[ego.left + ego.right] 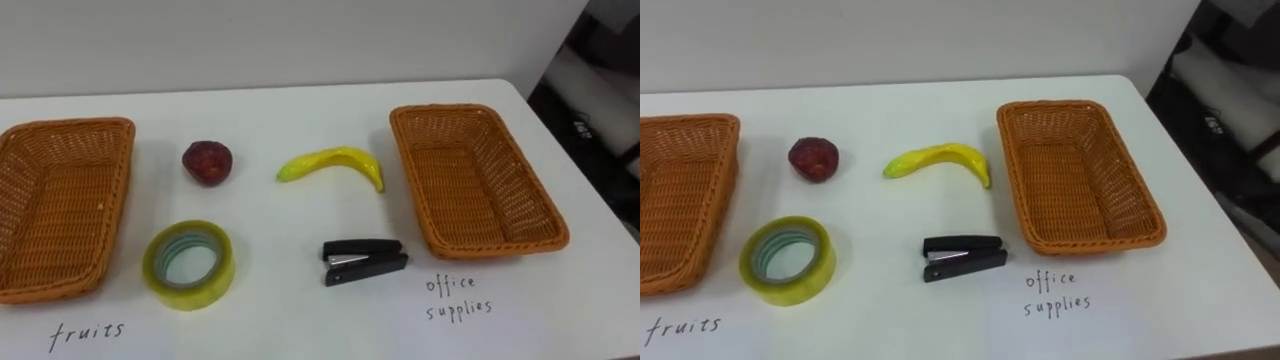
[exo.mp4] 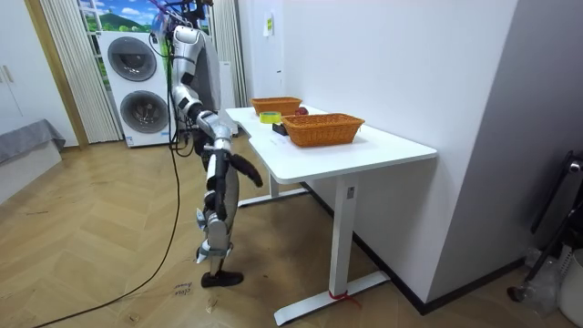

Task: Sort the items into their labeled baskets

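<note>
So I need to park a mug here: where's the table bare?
Bare: the strip along the wall behind red fruit and banana, and the front strip before tape roll and stapler. Crowded: the middle, between left basket and right basket.

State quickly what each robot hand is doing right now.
Left hand: empty; its finger pose and any movement cannot be told.
Right hand: empty; its finger pose and any movement cannot be told, too small in the room view.
</note>
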